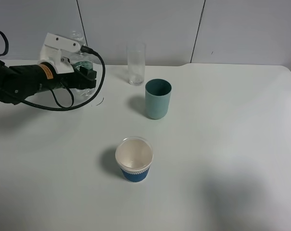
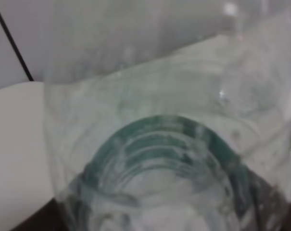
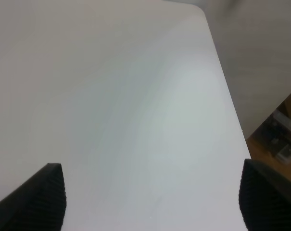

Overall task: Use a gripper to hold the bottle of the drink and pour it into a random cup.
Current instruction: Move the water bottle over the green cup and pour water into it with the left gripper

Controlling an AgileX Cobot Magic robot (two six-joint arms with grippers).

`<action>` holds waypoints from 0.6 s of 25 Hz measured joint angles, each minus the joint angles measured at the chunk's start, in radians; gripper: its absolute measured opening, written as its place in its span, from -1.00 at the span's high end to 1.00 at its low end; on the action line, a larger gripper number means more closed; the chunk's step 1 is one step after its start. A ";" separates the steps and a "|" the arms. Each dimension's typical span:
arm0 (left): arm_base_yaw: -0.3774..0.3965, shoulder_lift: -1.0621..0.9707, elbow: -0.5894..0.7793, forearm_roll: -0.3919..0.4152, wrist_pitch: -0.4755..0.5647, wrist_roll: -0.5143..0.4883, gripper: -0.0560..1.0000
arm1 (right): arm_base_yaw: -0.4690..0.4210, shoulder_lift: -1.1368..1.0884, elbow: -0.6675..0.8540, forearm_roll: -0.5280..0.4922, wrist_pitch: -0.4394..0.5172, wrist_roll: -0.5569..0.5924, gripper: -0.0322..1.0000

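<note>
At the back left of the table, the clear bottle stands between the black jaws of my left gripper, which is shut on it. The gripper's white housing hides much of the bottle in the exterior view. The left wrist view is filled by the blurred bottle, its green label band showing; the drink cannot be made out through the wall. The teal cup stands upright right of the bottle, apart from it. Over bare table, my right gripper is open, and it does not show in the exterior view.
A tall clear glass stands at the back, just behind and left of the teal cup. A blue-and-white paper cup sits nearer the front centre. The right wrist view shows the table's edge with floor beyond.
</note>
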 joint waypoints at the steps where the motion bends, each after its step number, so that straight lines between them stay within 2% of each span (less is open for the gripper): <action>1: -0.010 -0.016 0.000 -0.021 0.030 0.012 -0.10 | 0.000 0.000 0.000 0.000 0.000 0.000 -0.50; 4: -0.042 -0.069 0.000 -0.099 0.103 0.078 -0.10 | 0.000 0.000 0.000 0.000 0.000 0.000 -0.50; 8: -0.096 -0.124 0.001 -0.288 0.169 0.210 -0.10 | 0.000 0.000 0.000 0.000 0.000 0.000 -0.50; 12: -0.162 -0.162 0.001 -0.453 0.183 0.360 -0.10 | 0.000 0.000 0.000 0.000 0.000 0.000 -0.50; 15: -0.195 -0.182 0.001 -0.538 0.184 0.410 -0.10 | 0.000 0.000 0.000 0.000 0.000 0.000 -0.50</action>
